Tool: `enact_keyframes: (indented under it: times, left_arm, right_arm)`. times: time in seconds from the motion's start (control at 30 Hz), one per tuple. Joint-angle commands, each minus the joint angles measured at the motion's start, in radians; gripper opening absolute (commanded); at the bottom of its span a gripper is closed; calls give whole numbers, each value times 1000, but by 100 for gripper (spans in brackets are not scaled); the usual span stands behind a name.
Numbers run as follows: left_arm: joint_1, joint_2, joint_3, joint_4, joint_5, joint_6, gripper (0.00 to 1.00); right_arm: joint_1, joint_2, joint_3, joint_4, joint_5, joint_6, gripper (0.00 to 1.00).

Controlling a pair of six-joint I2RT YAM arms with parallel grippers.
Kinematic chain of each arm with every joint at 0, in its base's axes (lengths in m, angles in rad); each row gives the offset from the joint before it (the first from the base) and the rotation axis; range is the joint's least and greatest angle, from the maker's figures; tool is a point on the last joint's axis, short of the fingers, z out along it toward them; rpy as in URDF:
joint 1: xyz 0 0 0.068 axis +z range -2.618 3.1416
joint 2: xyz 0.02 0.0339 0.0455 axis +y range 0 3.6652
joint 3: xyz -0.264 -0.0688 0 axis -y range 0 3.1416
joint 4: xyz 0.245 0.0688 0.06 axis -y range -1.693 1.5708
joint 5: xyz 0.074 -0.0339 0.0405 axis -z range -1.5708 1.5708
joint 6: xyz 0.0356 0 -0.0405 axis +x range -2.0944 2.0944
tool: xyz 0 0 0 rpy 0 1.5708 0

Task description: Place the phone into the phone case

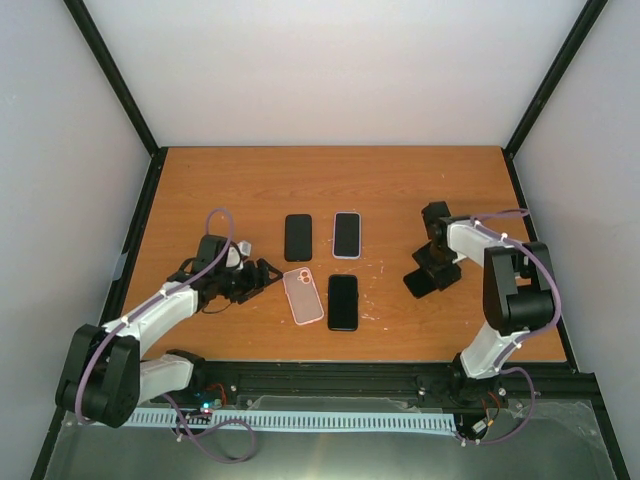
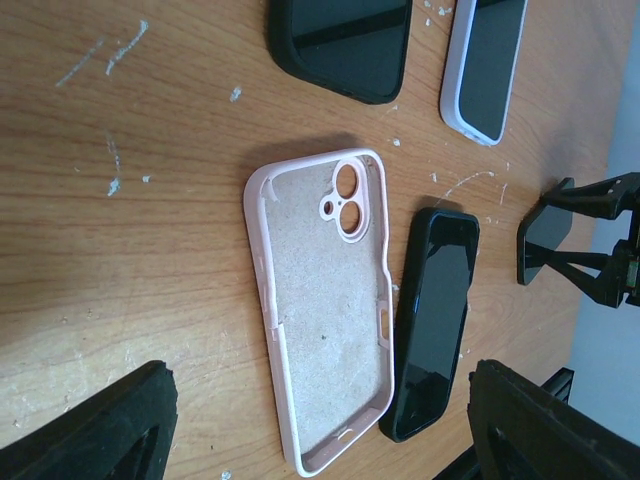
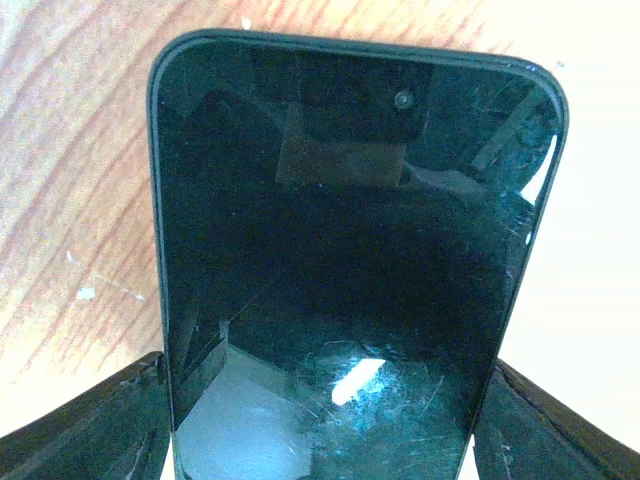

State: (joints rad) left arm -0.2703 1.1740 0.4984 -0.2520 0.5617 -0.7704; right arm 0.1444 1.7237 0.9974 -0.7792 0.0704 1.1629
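An empty pink phone case [image 1: 303, 296] lies open side up on the wooden table; in the left wrist view the case [image 2: 320, 310] sits between my spread fingers. A bare black phone [image 1: 343, 301] lies flat just right of it, and also shows in the left wrist view [image 2: 435, 320]. My left gripper [image 1: 266, 274] is open and empty, just left of the case [image 2: 320, 445]. My right gripper [image 1: 430, 277] is shut on another black phone [image 1: 419, 283], held tilted low over the table at the right. That phone [image 3: 355, 250] fills the right wrist view between the fingers [image 3: 90, 430].
A phone in a black case [image 1: 298, 237] and a phone in a pale case [image 1: 346, 235] lie side by side behind the pink case. Both show at the top of the left wrist view, the black one [image 2: 345, 45] and the pale one [image 2: 485, 65]. White walls and black frame posts enclose the table.
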Motion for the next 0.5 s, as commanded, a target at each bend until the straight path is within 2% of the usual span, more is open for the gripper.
enact_keyframes:
  times: [0.0, 0.3, 0.47]
  left_arm:
    - [5, -29, 25, -12, -25, 19, 80]
    - [5, 13, 26, 37, 26, 19, 80]
    - [11, 1, 19, 66, 47, 4, 80]
  right_arm:
    - [-6, -22, -102, 79, -2, -87, 65]
    - [87, -192, -131, 143, -86, -274, 61]
    - [217, -308, -153, 247, -141, -362, 60]
